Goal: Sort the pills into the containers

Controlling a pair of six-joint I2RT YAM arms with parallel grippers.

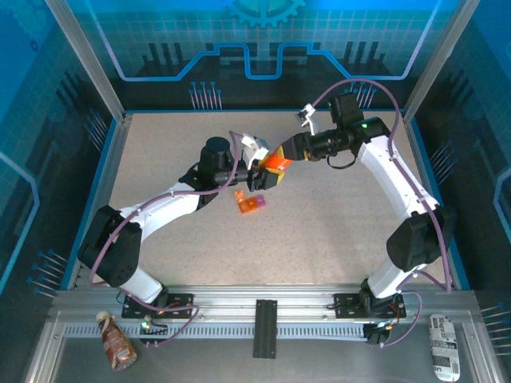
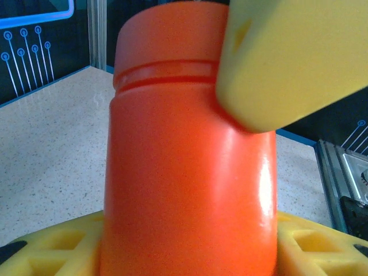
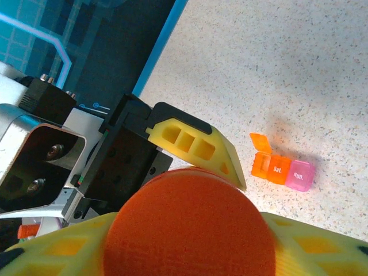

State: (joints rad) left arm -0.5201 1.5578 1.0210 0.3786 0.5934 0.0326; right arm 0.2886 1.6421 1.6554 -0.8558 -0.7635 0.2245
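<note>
Meeting above the middle of the speckled bench [image 1: 335, 231], two robot arms share an orange bottle [image 1: 276, 162] held clear of the surface. The left hand [image 1: 266, 177] pinches the bottle's body between its yellow fingers [image 2: 52, 250], which sit against it on either side in the left wrist view. The right hand [image 1: 291, 152] reaches in from the right, with a yellow finger on each side of the bottle's round end. One of its fingers [image 2: 293, 63] shows against the bottle's upper part beside a ridge, but I cannot tell whether this hand is squeezing or standing slightly spread. The containers [image 1: 250, 203], a small strip of joined compartments, lie flat on the bench just on the near side of the two hands, touched by neither. Most of the strip is translucent orange, with one pink end section. The lid at the orange end stands flipped open, and the next two lids read "sat." and "sun."
</note>
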